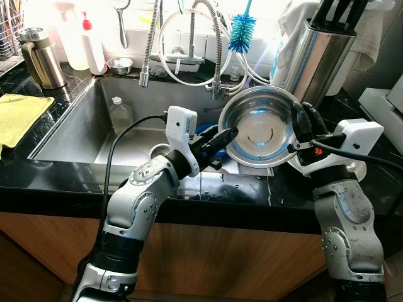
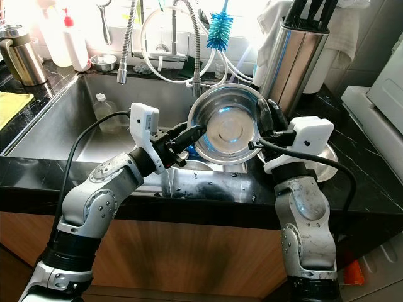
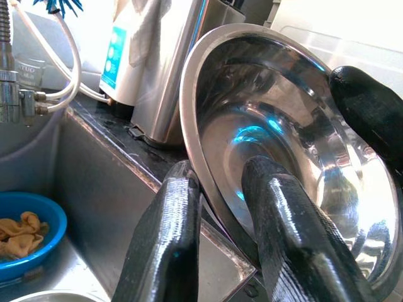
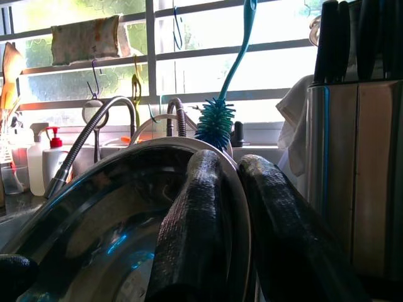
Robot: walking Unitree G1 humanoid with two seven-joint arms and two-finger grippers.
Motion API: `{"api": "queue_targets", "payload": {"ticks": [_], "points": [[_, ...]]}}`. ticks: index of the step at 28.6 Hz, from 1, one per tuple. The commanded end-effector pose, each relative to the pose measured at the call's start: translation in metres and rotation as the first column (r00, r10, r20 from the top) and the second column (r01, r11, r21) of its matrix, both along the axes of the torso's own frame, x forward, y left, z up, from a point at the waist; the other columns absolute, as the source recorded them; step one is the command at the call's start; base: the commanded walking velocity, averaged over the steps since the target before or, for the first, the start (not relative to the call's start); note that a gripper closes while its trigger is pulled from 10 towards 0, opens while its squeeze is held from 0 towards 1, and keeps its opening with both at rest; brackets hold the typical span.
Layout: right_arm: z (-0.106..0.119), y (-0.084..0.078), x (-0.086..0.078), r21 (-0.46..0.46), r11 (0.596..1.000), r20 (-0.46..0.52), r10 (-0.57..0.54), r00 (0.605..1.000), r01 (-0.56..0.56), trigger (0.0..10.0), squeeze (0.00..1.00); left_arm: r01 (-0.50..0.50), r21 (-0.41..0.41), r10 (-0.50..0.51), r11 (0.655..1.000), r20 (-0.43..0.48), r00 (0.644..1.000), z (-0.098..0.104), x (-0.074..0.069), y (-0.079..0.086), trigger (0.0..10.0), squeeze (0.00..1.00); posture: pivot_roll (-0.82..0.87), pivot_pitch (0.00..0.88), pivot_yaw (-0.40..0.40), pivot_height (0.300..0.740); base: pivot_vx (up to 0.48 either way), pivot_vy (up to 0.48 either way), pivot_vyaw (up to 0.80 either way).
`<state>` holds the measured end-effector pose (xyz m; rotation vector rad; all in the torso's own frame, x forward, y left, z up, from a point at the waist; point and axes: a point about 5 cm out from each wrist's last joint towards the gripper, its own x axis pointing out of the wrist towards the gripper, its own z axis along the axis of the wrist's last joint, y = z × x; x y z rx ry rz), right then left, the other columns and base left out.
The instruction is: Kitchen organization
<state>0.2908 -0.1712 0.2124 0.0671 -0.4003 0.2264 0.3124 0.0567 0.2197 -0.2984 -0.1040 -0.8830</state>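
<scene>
A round steel bowl (image 1: 261,126) is held up on edge over the front right corner of the sink, its hollow facing me. My left gripper (image 1: 230,133) is open around its left rim, one finger inside the bowl (image 3: 283,145) and one behind it. My right gripper (image 1: 302,123) is shut on the opposite rim, its two black fingers (image 4: 195,220) straddling the bowl's edge (image 4: 113,220). Both arms reach in from the counter's front.
The steel sink (image 1: 82,119) holds a plastic bottle (image 1: 119,113) and a blue bowl (image 3: 25,233) with scraps. A tall steel knife holder (image 1: 324,53) stands right behind the held bowl. Faucet hoses (image 1: 151,44), a blue brush (image 1: 241,31), a jug (image 1: 41,56) and a yellow cloth (image 1: 19,113) are around.
</scene>
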Motion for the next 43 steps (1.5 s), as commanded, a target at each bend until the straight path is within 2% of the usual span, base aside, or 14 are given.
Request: {"api": "queue_targets", "payload": {"ticks": [1,4,5,6,11,12,13,14,20,25,29,30,31,43], "points": [[0.002,0.014,0.004,-0.011,0.998,-0.012,0.065,0.998,-0.065,10.0,0.0,0.069,0.043,-0.07,0.997,0.018,0.997,-0.002,-0.007,-0.013,0.0,0.0,0.12,0.031,-0.082,0.74,0.0,0.0,0.0],[0.0,0.017,0.004,-0.015,0.997,-0.019,0.079,0.997,-0.079,10.0,0.07,0.067,0.046,-0.068,0.997,0.02,0.997,-0.002,-0.007,-0.013,0.0,0.0,0.12,0.03,-0.083,0.74,0.0,0.0,0.0],[0.0,0.017,0.005,-0.015,0.997,-0.021,0.08,0.997,-0.081,10.0,0.8,0.066,0.047,-0.067,0.997,0.021,0.998,-0.002,-0.007,-0.013,0.0,0.0,0.13,0.029,-0.084,0.74,0.0,0.0,0.0],[0.0,0.018,0.005,-0.017,0.996,-0.024,0.084,0.996,-0.084,10.0,1.0,0.062,0.049,-0.063,0.997,0.023,0.998,-0.001,-0.007,-0.012,0.0,0.0,0.12,0.029,-0.084,0.74,0.0,0.0,0.0],[-0.002,0.021,0.005,-0.046,0.995,-0.028,0.084,0.996,-0.085,10.0,1.0,0.054,0.058,-0.055,0.997,0.026,0.998,-0.001,-0.007,-0.012,0.0,0.0,0.13,0.03,-0.084,0.74,0.0,0.0,0.0],[-0.002,0.021,0.006,-0.053,0.995,-0.03,0.084,0.996,-0.085,10.0,0.62,0.052,0.059,-0.054,0.997,0.026,0.998,-0.001,-0.007,-0.012,0.0,0.0,0.13,0.03,-0.085,0.74,0.0,0.0,0.0],[-0.002,0.021,0.006,-0.055,0.995,-0.031,0.084,0.996,-0.086,10.0,0.13,0.051,0.06,-0.053,0.997,0.027,0.998,-0.001,-0.007,-0.012,0.0,0.0,0.13,0.03,-0.085,0.74,0.0,0.0,0.0],[-0.003,0.022,0.006,-0.057,0.995,-0.032,0.085,0.996,-0.086,10.0,0.0,0.049,0.061,-0.051,0.997,0.028,0.998,-0.002,-0.007,-0.012,0.0,0.0,0.13,0.03,-0.084,0.74,0.0,0.0,0.0],[-0.002,0.024,0.007,-0.063,0.994,-0.031,0.087,0.996,-0.089,10.0,0.0,-0.036,0.046,0.034,0.998,0.037,0.999,0.0,0.0,-0.008,0.0,0.0,0.12,0.03,-0.084,0.74,0.0,0.0,0.0],[-0.002,0.025,0.006,-0.062,0.994,-0.03,0.089,0.996,-0.091,10.0,0.0,-0.203,-0.004,0.203,0.979,0.026,0.979,0.005,0.012,0.0,0.0,0.0,0.12,0.03,-0.085,0.74,0.0,0.0,0.0],[-0.004,0.028,0.005,-0.054,0.994,-0.035,0.096,0.995,-0.098,10.0,0.0,-0.421,-0.05,0.422,0.906,0.01,0.906,0.009,0.022,0.01,0.0,0.0,0.12,0.031,-0.085,0.74,0.0,0.0,0.0],[-0.004,0.028,0.005,-0.053,0.994,-0.036,0.097,0.995,-0.099,10.0,0.0,-0.445,-0.057,0.446,0.894,0.008,0.895,0.011,0.023,0.011,0.5,0.0,0.12,0.031,-0.086,0.74,0.0,0.0,0.0],[-0.005,0.029,0.005,-0.049,0.994,-0.039,0.099,0.994,-0.1,10.0,0.0,-0.496,-0.079,0.498,0.865,0.015,0.867,0.015,0.024,0.014,9.8,0.0,0.12,0.032,-0.085,0.74,0.0,0.0,0.0],[-0.009,0.034,0.004,-0.036,0.994,-0.051,0.098,0.994,-0.1,10.0,0.0,-0.647,-0.205,0.658,0.734,-0.021,0.753,0.032,0.027,0.028,10.0,0.0,0.12,0.033,-0.084,0.74,0.0,0.0,0.0]]}}
